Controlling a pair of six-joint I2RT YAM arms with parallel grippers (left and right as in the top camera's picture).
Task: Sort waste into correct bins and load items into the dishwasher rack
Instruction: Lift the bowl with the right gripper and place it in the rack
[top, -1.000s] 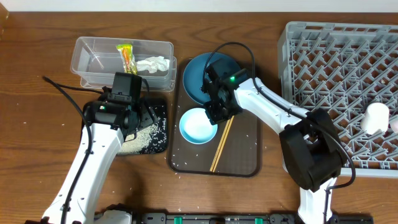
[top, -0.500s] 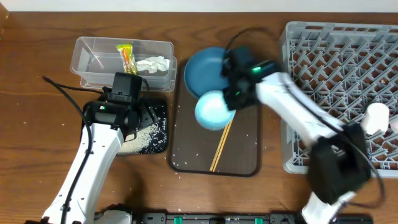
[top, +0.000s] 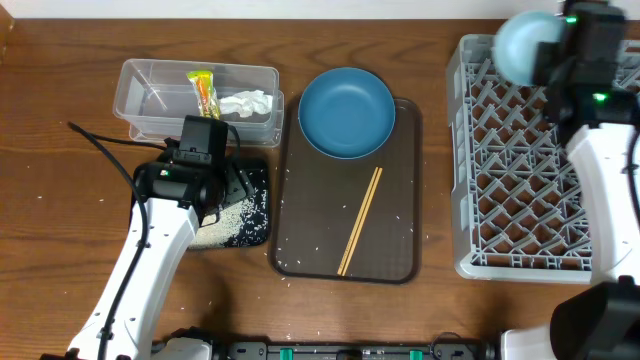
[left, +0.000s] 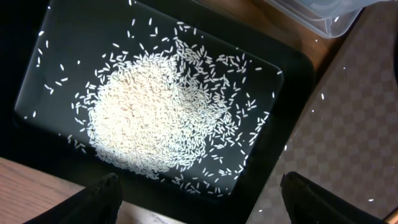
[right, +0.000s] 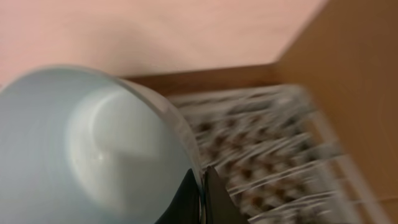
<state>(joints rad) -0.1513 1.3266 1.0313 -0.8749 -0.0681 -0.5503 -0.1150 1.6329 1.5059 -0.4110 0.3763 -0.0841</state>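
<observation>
My right gripper is shut on the rim of the small pale-blue bowl, held high above the far left corner of the grey dishwasher rack. In the right wrist view the gripper pinches the bowl wall, with the rack blurred below. My left gripper hangs open over the black tray, which holds a pile of rice. The dark-blue dish and chopsticks lie on the brown tray. The wrapper and tissue sit in the clear tub.
Stray rice grains dot the brown tray and the table near it. The clear tub stands just behind the black tray. My right arm crosses the right side of the rack and hides what lies under it.
The right gripper lifted the pale-blue bowl off the brown tray and carried it right and back to above the rack. The left arm has not moved.
</observation>
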